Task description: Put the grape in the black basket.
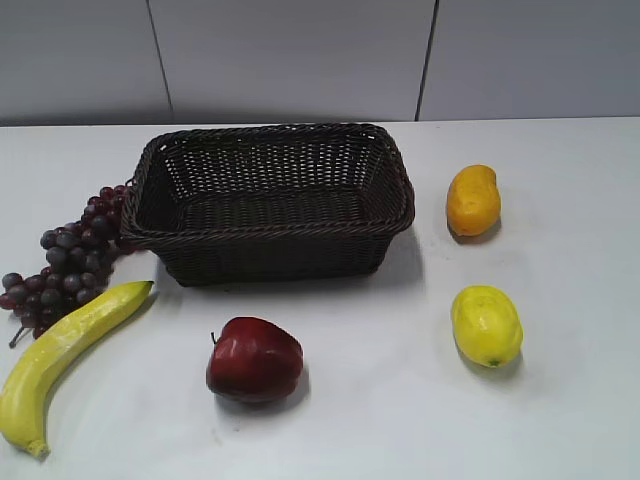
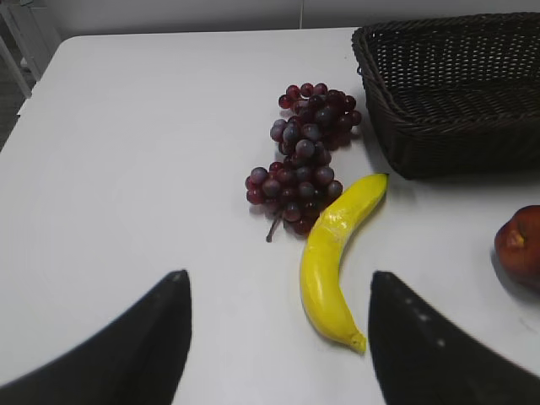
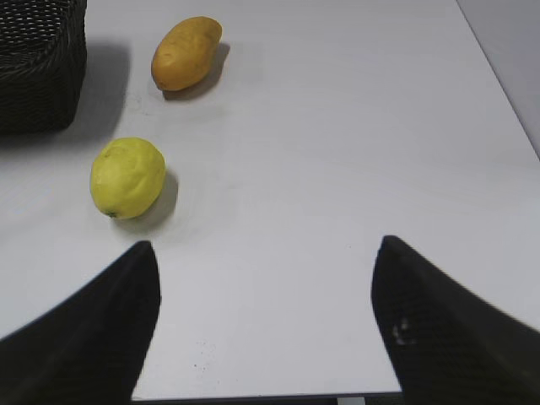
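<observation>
- Lying flat on the white table (image 1: 360, 420), the long bunch of small dark purple-red grapes (image 2: 302, 157) sits just outside the left end of the rectangular dark woven wicker basket (image 1: 268, 202), its upper berries close against the basket wall, so nothing is in the basket yet.
- The curved yellow banana (image 2: 333, 260) lies at the bunch's near end, its side touching or nearly touching the lower berries; a grasp there looks crowded.
- The left gripper (image 2: 278, 337) hangs with fingers spread apart and empty, on the near side of the basket, probably lined up for the bunch.
- The right gripper (image 3: 266, 325), likewise spread and empty, waits beyond the basket's right end.
</observation>
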